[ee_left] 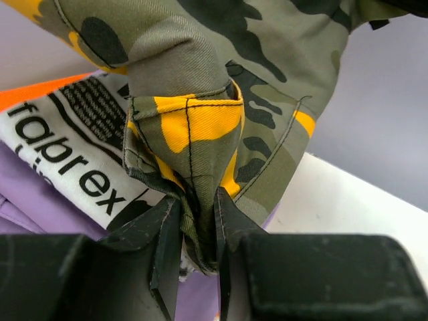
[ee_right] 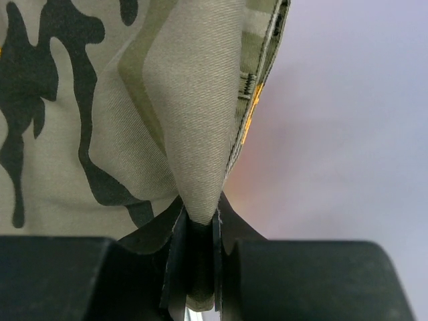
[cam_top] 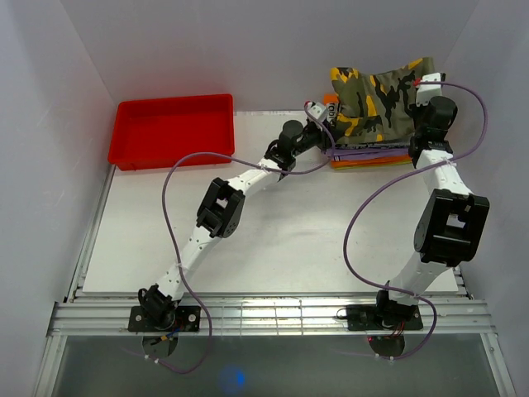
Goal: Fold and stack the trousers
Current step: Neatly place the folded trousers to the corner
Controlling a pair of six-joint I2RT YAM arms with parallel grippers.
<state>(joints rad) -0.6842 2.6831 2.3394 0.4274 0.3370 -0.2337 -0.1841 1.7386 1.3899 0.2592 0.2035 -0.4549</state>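
- Your left gripper (ee_left: 198,231) is clamped on a bunched hem of the trousers (ee_left: 267,80); your right gripper (ee_right: 199,224) pinches another fold.
- The trousers hang between both grippers, over the stack of folded garments (cam_top: 372,157).
- Expect soft, light, limp cloth; it will likely sag and crease; grip seamed edges through all layers.

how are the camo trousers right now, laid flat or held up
Held up, bunched: the left tool and right tool each pinch a fold of the trousers over the folded stack.

"fabrex" in black on the white folded garment (ee_left: 63,144)
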